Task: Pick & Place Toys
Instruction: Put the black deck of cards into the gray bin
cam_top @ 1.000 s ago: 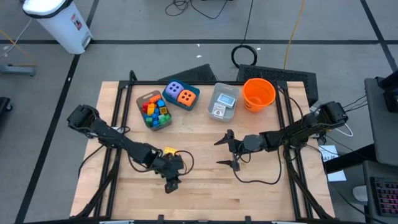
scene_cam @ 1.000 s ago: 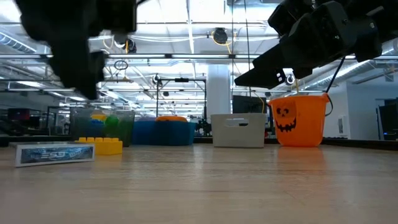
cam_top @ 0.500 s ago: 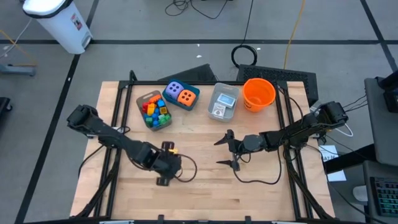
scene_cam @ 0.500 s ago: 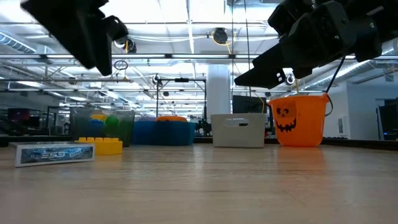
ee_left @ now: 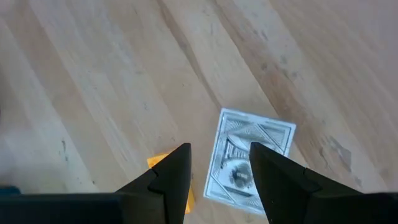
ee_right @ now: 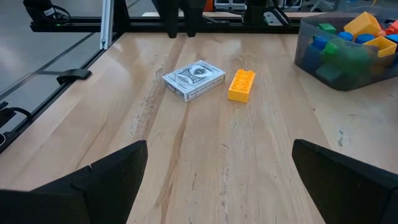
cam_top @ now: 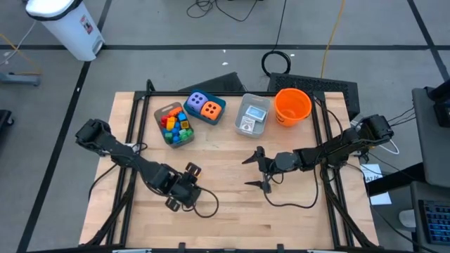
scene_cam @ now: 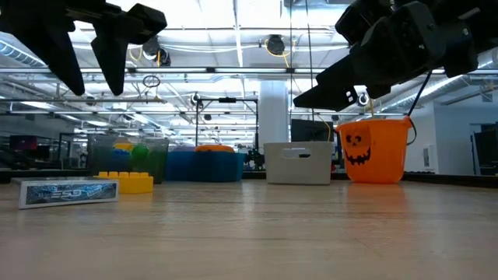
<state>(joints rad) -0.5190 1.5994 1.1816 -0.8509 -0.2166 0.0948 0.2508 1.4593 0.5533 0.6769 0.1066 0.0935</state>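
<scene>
While open, left claw (ee_left: 217,171) hovers above card pack (ee_left: 249,160).

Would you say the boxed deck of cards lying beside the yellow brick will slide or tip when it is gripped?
The card deck lies flat on the wooden table, so it probably won't tip. Its glossy-looking box may slide if nudged. Its flat faces should suit the left gripper, whose fingers are parted above it.

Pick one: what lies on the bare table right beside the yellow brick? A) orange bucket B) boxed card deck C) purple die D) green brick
B: in the right wrist view the card deck lies flat on the table next to the yellow brick, with a narrow gap between them.
</scene>
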